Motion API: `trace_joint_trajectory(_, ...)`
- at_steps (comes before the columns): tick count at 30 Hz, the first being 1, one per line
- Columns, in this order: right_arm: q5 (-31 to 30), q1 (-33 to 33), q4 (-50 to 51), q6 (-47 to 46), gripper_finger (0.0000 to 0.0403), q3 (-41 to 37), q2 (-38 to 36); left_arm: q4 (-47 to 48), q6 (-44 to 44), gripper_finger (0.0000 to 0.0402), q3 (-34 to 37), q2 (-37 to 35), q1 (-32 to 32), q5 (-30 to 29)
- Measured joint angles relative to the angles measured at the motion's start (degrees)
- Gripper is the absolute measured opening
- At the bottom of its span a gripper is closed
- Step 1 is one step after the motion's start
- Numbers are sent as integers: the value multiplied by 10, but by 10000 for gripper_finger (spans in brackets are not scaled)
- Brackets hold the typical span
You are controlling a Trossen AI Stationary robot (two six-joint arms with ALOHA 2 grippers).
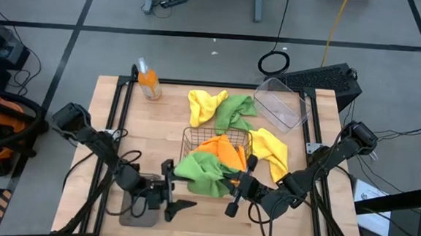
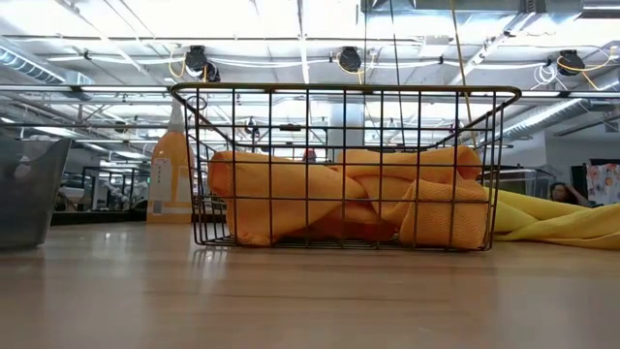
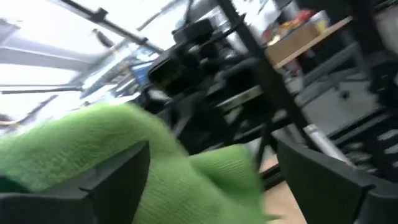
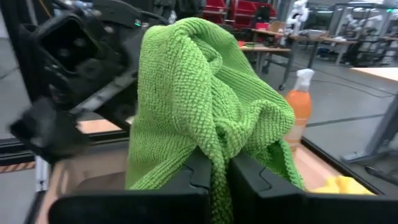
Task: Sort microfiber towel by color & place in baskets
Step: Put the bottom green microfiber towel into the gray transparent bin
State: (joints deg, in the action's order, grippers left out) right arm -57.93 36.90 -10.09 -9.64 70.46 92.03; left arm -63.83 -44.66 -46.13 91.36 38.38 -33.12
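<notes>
Wire-mesh basket (image 1: 216, 144) sits table centre, orange towels (image 1: 223, 149) sorted inside. Green microfiber towel (image 1: 201, 172) hangs at its 7 o'clock, between both arms, likely mid-handover. Right gripper (image 4: 214, 180) pinches its fold, lifting it clear. Left gripper (image 1: 168, 191), at 8 o'clock, fingers spread around the towel's edge, not gripping. Grey tray (image 1: 137, 214) lies below, probable drop spot.

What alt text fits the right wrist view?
The right gripper pinches a green towel that hangs bunched above its dark fingers. Behind it are the left arm, an orange spray bottle and a bit of yellow towel.
</notes>
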Motion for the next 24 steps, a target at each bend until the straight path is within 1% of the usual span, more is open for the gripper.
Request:
trace_joint_trajectory(6,43,-1,-21,6,15,0,0,-2,-43,364,-17,23,-14,-39)
trace_joint_trajectory(8,59,-1,-26,9,15,0,0,-4,-50,364,-19,24,-17,-41)
trace_joint_trajectory(11,66,-1,-26,10,16,0,0,-3,-58,364,-19,25,-17,-43)
trace_joint_trajectory(17,117,-5,-26,4,16,0,0,-4,-76,364,-19,24,-19,-47)
trace_joint_trajectory(21,120,-10,-31,4,16,0,3,4,-51,364,-19,24,-35,-40)
trace_joint_trajectory(24,150,-19,-57,21,16,0,14,22,-22,363,-19,24,-49,-15)
